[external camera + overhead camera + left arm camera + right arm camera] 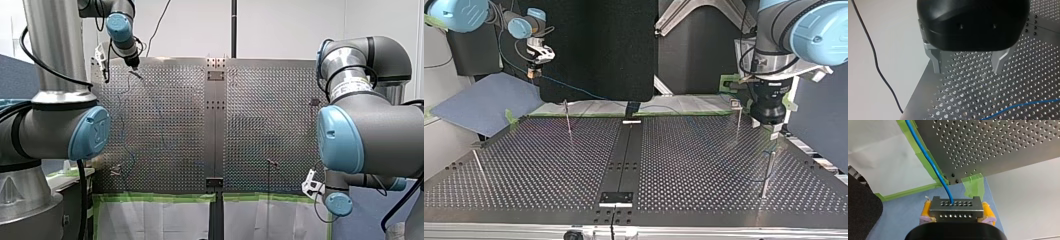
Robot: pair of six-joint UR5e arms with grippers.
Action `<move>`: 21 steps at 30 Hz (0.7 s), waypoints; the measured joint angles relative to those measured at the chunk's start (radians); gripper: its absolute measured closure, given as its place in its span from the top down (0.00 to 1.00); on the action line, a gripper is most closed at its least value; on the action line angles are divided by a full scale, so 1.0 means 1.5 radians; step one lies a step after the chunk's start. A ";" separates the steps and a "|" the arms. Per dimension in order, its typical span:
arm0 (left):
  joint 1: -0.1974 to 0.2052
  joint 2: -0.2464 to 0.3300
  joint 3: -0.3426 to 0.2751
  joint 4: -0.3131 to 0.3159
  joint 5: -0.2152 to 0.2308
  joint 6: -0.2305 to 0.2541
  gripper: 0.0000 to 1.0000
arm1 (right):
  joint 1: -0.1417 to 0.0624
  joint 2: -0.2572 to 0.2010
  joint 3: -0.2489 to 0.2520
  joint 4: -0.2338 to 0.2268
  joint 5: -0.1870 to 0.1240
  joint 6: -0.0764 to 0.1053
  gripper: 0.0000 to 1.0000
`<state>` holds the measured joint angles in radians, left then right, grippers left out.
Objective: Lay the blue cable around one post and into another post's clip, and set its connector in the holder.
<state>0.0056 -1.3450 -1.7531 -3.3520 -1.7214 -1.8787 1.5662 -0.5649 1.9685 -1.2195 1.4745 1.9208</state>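
In the right wrist view my right gripper (pixel 956 213) is shut with its yellow pads (pixel 926 211) on the grey perforated connector (pixel 956 208). The blue cable (pixel 928 157) runs from the connector back over the table's taped corner. The top view shows that gripper (pixel 531 74) off the far left corner, above a blue mat, with the cable (pixel 584 91) trailing toward the plate. My left gripper (pixel 967 71) hangs open just above the perforated table (pixel 1008 82), nothing between its metal fingers (pixel 936 62). A stretch of cable (pixel 1023 105) lies ahead of it. It hovers beside a thin post (pixel 766 172) in the top view.
More thin posts stand on the plate (pixel 567 117), (pixel 738 120), (pixel 479 167). A dark centre strip (pixel 624 155) divides the table. Green tape (pixel 160 197) lines the near edge in the front view. A black lead (pixel 875 65) hangs off the plate beside my left gripper.
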 joint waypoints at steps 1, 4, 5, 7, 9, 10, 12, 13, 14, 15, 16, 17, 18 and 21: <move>-0.001 0.000 0.000 0.000 0.000 0.000 1.00 | 0.001 0.000 0.000 0.000 0.000 0.000 0.00; -0.002 -0.001 -0.001 0.000 -0.001 0.001 1.00 | 0.002 0.000 0.000 0.001 0.000 0.000 0.00; -0.002 -0.001 -0.001 -0.001 -0.003 0.001 1.00 | 0.003 0.000 0.000 0.001 -0.001 0.000 0.00; -0.003 -0.002 -0.005 -0.007 -0.010 0.002 1.00 | 0.004 0.000 0.000 0.001 -0.001 0.000 0.00; -0.003 -0.002 -0.010 -0.015 -0.018 0.006 1.00 | 0.006 0.000 0.000 0.002 -0.001 0.000 0.00; -0.003 -0.002 -0.013 -0.020 -0.024 0.011 1.00 | 0.006 0.000 0.000 0.002 -0.001 0.000 0.00; -0.003 -0.002 -0.018 -0.029 -0.032 0.018 1.00 | 0.007 0.000 0.000 0.003 -0.001 -0.001 0.00; -0.003 -0.002 -0.021 -0.035 -0.038 0.022 1.00 | 0.008 0.000 0.000 0.003 0.000 -0.001 0.00; -0.003 -0.002 -0.024 -0.039 -0.043 0.024 1.00 | 0.008 0.000 0.000 0.003 -0.001 -0.001 0.00; -0.003 -0.001 -0.027 -0.044 -0.050 0.027 1.00 | 0.009 0.000 0.000 0.003 0.000 -0.001 0.00; -0.003 -0.001 -0.028 -0.047 -0.055 0.028 1.00 | 0.009 0.000 0.000 0.003 -0.001 -0.001 0.00; -0.003 -0.001 -0.030 -0.049 -0.060 0.029 1.00 | 0.009 0.000 0.000 0.003 -0.001 -0.001 0.00; -0.003 -0.001 -0.031 -0.050 -0.065 0.030 1.00 | 0.009 0.000 0.000 0.003 -0.001 -0.001 0.00; -0.003 -0.001 -0.033 -0.052 -0.081 0.032 1.00 | 0.010 0.000 0.000 0.003 -0.001 -0.001 0.00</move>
<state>0.0016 -1.3462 -1.8025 -3.4293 -1.8434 -1.8315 1.5805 -0.5653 1.9689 -1.2152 1.4729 1.9193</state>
